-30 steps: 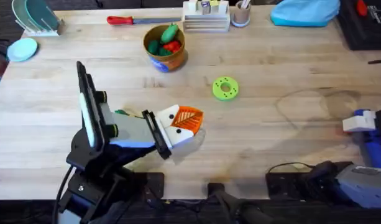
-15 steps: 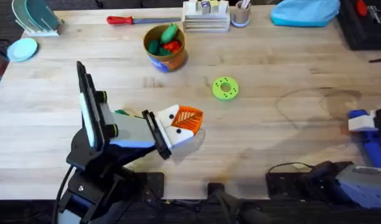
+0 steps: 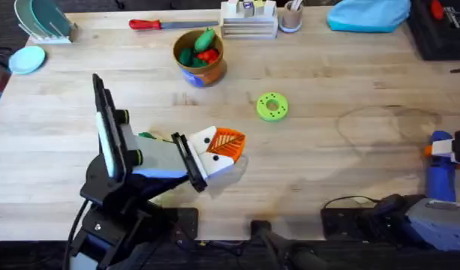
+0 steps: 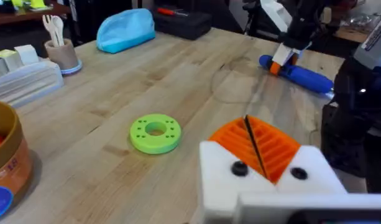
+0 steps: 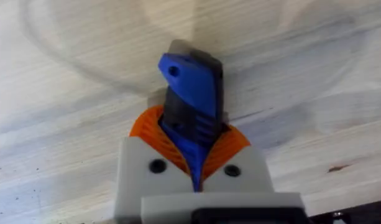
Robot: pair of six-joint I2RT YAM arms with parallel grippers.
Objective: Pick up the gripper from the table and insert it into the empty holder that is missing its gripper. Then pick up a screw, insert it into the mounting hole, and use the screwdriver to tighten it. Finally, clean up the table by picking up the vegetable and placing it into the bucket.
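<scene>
Clamped on the blue pen-shaped power screwdriver (image 5: 191, 106), the right tool (image 5: 193, 163) has drawn back along the wooden table (image 3: 327, 90); the left tool (image 4: 258, 152), pads pressed together, holds nothing, and the vegetable still lies on the table.

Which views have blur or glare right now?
Overhead: tabletop sharp, only the left arm's base near the lens soft. Left wrist: green ring disc crisp, own white finger blocks at the bottom edge blurred. Right wrist: screwdriver end slightly smeared, wood grain clear. No strong glare anywhere.
</scene>
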